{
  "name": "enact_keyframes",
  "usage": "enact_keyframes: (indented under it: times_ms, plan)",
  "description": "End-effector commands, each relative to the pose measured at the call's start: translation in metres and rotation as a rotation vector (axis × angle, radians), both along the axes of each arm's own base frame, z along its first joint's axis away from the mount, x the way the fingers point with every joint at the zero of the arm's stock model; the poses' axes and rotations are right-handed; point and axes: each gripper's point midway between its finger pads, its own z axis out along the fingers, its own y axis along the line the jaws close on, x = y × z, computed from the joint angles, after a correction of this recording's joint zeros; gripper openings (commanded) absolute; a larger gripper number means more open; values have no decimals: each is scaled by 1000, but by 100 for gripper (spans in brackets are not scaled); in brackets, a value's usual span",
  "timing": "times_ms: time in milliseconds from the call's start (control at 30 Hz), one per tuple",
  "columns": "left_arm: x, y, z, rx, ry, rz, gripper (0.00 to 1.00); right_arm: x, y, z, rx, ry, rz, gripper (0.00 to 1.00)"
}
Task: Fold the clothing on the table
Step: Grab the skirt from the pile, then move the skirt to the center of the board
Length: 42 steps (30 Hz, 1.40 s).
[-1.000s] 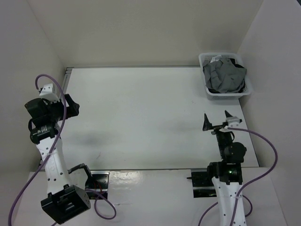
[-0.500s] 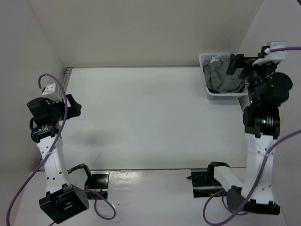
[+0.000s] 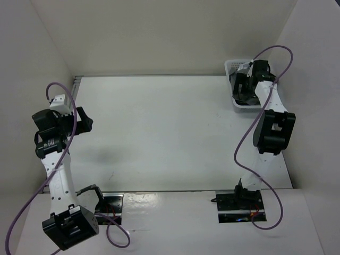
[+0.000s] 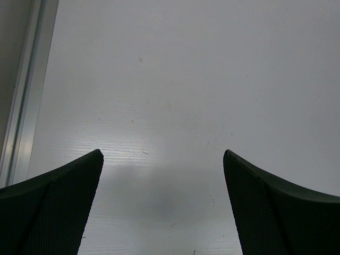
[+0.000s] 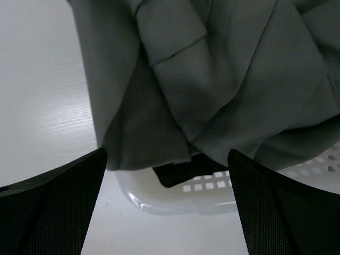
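My right jaws stand wide apart, gripping nothing, just above the crumpled thin grey pleated skirt (image 5: 223,79). It is bunched in the white plastic lattice basket (image 5: 175,199) at the far right corner of the white bench (image 3: 159,122), one fold spilling over the rim. I cannot tell its long axis. My left jaws gape near the bench's left edge.

Ahead of the right gripper (image 5: 167,153) the clothing (image 5: 212,79) runs off the top and right edges of the wrist view, so its waist, hem and outline cannot be told. It hides all of the basket (image 5: 175,201) but the near rim and lattice side, which show past the right fingertip to the view's right edge and between the fingertips, and a black garment (image 5: 172,174) shows only as a sliver under the grey fold there. In the top view this gripper and its arm cover most of the basket's contents, while the left gripper (image 4: 162,154) is cut off at its wrist view's bottom edge.
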Motion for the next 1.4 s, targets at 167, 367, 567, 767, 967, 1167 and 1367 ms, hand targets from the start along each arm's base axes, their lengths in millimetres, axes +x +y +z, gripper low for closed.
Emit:
enact_keyframes:
  times_ms: [167, 367, 567, 767, 967, 1167, 1367]
  plan:
    - [1, 1, 24, 55, -74, -3, 99, 50, -36, 46, -105, -163, -116, 98]
    - [4, 0, 18, 41, -58, -13, 99, 62, -48, 8, -144, -115, -145, 98]
    - [4, 0, 18, 41, -58, -13, 99, 69, -58, -28, -182, -65, -158, 94]
    - [4, 0, 18, 41, -58, -13, 99, 76, -56, -42, -175, -25, -127, 13]
    - [4, 0, 18, 41, -58, -13, 99, 62, -43, 59, -131, -204, -93, 0]
    - [4, -3, 19, 32, -62, -32, 99, -25, 20, 263, -221, -558, 4, 0]
    - [0, -5, 28, 47, -91, -32, 99, -95, 128, 300, -209, -635, 337, 0]
